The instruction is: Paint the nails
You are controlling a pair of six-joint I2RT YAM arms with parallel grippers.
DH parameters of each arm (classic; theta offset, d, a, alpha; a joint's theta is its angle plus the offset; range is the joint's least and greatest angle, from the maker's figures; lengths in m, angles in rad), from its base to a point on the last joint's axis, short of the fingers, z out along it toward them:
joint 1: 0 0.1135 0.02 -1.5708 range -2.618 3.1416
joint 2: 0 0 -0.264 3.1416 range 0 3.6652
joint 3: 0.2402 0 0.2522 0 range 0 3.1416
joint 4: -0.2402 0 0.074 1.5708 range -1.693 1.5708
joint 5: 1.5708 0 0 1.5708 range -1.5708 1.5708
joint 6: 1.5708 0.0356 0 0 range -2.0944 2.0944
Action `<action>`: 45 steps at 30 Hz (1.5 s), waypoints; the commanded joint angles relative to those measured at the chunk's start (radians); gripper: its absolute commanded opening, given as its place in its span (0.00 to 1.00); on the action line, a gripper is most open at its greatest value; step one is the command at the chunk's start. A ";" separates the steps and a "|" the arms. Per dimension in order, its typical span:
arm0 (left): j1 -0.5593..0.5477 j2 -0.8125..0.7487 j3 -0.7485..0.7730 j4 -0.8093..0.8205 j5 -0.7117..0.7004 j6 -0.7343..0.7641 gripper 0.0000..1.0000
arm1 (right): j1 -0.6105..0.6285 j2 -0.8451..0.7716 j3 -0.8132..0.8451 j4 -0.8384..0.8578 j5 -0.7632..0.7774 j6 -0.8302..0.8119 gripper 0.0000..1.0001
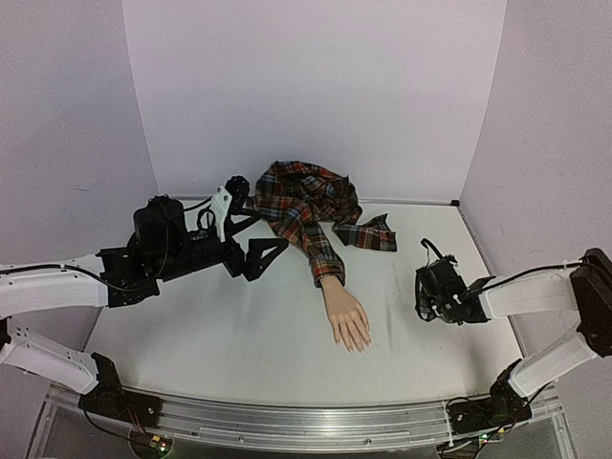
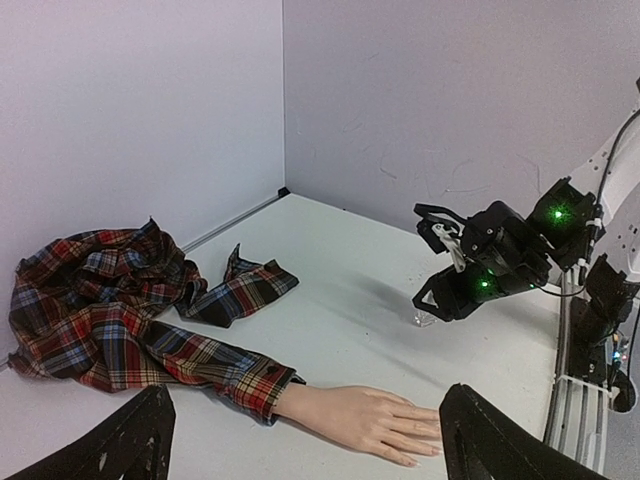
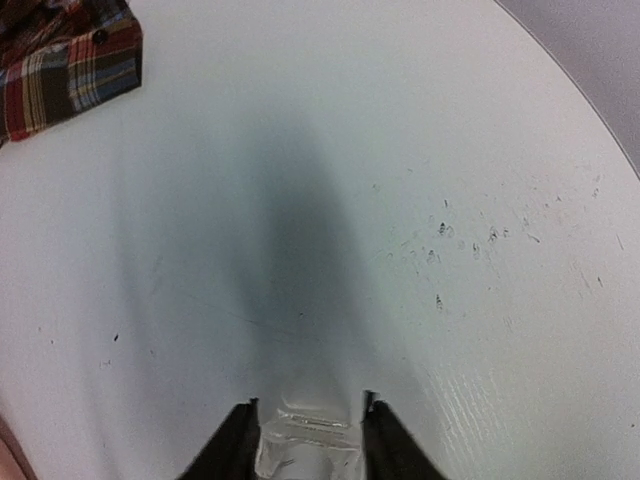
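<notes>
The pale mannequin hand (image 1: pixel 346 320) lies flat on the white table, coming out of a red-blue plaid sleeve (image 1: pixel 320 251). Its nails (image 2: pixel 428 446) are tiny and face the near edge. My left gripper (image 1: pixel 263 222) hovers wide open above the bare table, left of the hand; in the left wrist view its fingers (image 2: pixel 140 440) frame the hand (image 2: pixel 365 420). My right gripper (image 1: pixel 419 295) is low on the table right of the hand. Its fingertips (image 3: pixel 240 440) stand slightly apart either side of a small clear glass bottle (image 3: pixel 305 445), a thin gap showing on the right.
The rest of the plaid shirt (image 1: pixel 301 196) is bunched at the back of the table, one loose piece (image 1: pixel 368 234) lying toward the right. Pale walls (image 1: pixel 316 86) close in the back and sides. A metal rail (image 1: pixel 306 421) runs along the near edge.
</notes>
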 commanded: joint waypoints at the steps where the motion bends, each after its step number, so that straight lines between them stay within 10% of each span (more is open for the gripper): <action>1: 0.046 -0.010 -0.001 0.014 -0.036 -0.079 0.96 | -0.003 -0.095 0.018 -0.014 -0.012 -0.011 0.69; 5: 0.157 -0.025 -0.029 0.003 -0.096 -0.206 0.96 | -0.004 -0.217 0.052 -0.099 -0.015 -0.064 0.97; 22: 0.695 -0.263 -0.276 -0.096 -0.313 -0.415 1.00 | -0.526 -0.530 0.027 -0.088 -0.469 -0.365 0.98; 45: 0.719 -0.274 -0.369 0.057 -0.201 -0.451 0.98 | -0.526 -0.673 -0.060 -0.047 -0.434 -0.388 0.98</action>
